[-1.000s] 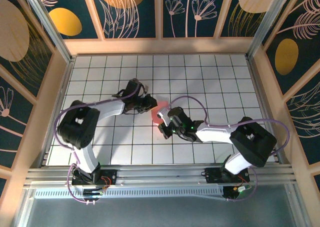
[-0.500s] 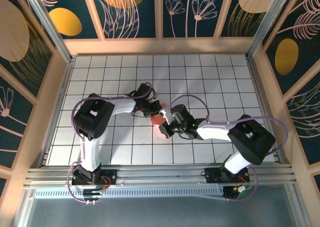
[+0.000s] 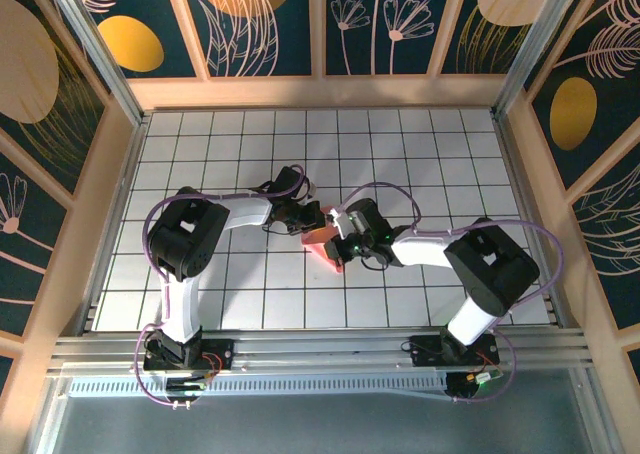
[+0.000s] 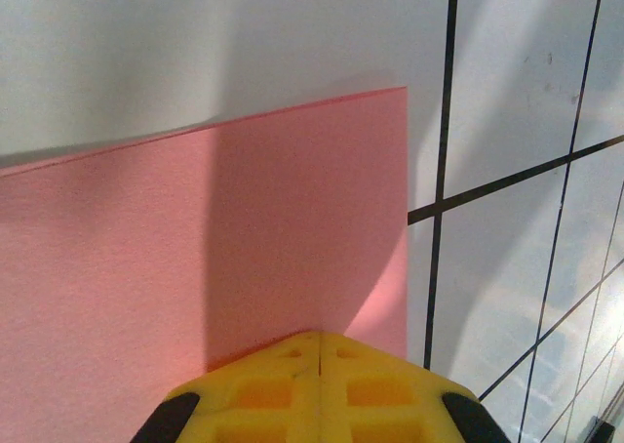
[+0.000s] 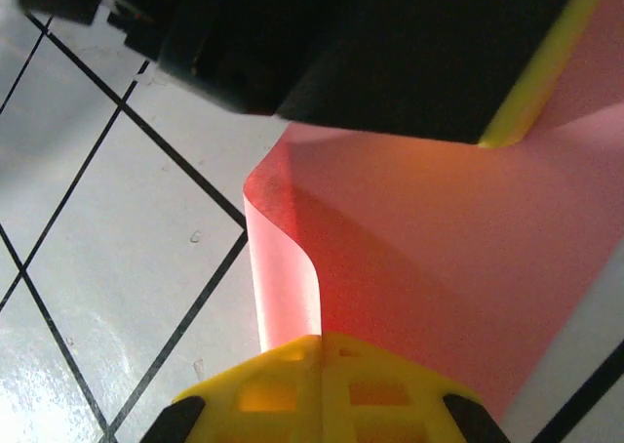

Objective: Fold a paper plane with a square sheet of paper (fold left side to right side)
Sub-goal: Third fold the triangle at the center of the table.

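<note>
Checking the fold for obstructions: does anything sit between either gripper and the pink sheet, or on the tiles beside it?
Nothing visible does. The left gripper and right gripper are both shut on the square sheet of paper; the tiles around it look bare.

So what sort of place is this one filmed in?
Probably a purpose-built robot test booth: a white grid-tiled table, floral-patterned wall panels boxing it in, and an aluminium mounting rail along the near edge.

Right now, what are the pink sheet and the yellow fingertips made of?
The pink sheet: thin paper, matte, faintly grainy; it curls softly without cracking in the right wrist view. The yellow fingertips: likely molded plastic or rubber, matte, with recessed pockets; can't tell which.
</note>
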Action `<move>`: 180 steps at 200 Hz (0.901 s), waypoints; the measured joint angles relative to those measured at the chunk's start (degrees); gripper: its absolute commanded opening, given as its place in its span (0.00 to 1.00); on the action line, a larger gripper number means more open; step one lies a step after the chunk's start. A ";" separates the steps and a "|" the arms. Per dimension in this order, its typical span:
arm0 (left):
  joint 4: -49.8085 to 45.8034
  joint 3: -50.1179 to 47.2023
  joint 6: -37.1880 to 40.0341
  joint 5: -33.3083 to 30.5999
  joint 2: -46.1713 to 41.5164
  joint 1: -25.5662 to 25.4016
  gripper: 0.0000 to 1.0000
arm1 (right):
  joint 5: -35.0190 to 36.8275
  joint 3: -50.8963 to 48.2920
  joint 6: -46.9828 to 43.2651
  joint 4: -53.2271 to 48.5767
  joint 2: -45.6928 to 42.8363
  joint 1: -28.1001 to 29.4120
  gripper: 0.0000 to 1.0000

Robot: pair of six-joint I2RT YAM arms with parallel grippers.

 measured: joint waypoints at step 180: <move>-0.02 0.31 0.04 -0.24 0.15 -0.22 0.05 | 2.62 1.79 -0.28 -1.95 2.45 -1.42 0.00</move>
